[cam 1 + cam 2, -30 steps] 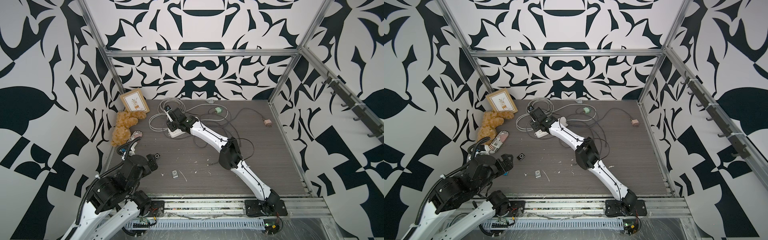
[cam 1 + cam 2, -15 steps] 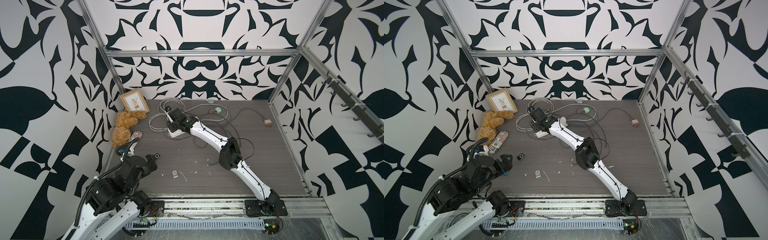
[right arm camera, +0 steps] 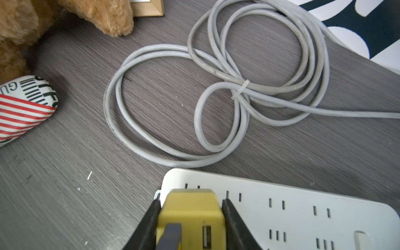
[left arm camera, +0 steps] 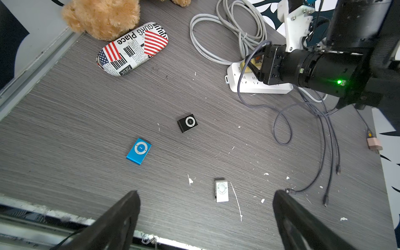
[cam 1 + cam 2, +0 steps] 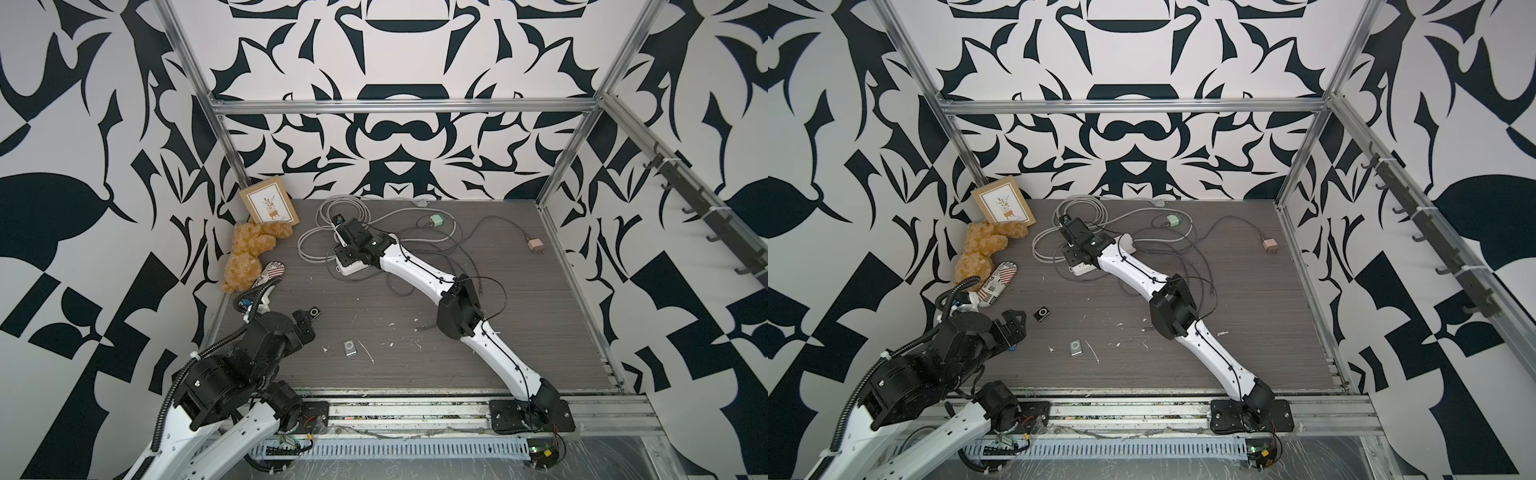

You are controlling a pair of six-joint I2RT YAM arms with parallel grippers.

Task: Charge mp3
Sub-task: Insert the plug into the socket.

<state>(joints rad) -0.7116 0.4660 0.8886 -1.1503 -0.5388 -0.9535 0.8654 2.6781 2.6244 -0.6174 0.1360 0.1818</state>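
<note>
Three small mp3 players lie on the dark table: black (image 4: 187, 123), blue (image 4: 139, 151) and silver (image 4: 221, 190). Both top views show the black one (image 5: 314, 312) and the silver one (image 5: 1075, 348). My left gripper (image 4: 206, 192) hangs open above the table's front left, with the silver player just beyond its fingertips. At the back, my right gripper (image 3: 191, 202) is shut on a yellow charger (image 3: 190, 216). It holds the charger against the end of the white power strip (image 3: 303, 216). A thin dark cable (image 4: 281, 129) trails from the charger, and its loose plugs lie on the table.
A teddy bear (image 5: 249, 253), a picture frame (image 5: 270, 207) and a flag-print case (image 5: 270, 272) sit at the back left. A coiled grey cord (image 5: 332, 220) lies behind the power strip. A green charger (image 5: 437, 220) and a pink charger (image 5: 535, 244) rest at the back right.
The left arm has stayed still at the front left. The right arm has moved down slightly, holding the charger at the power strip.
</note>
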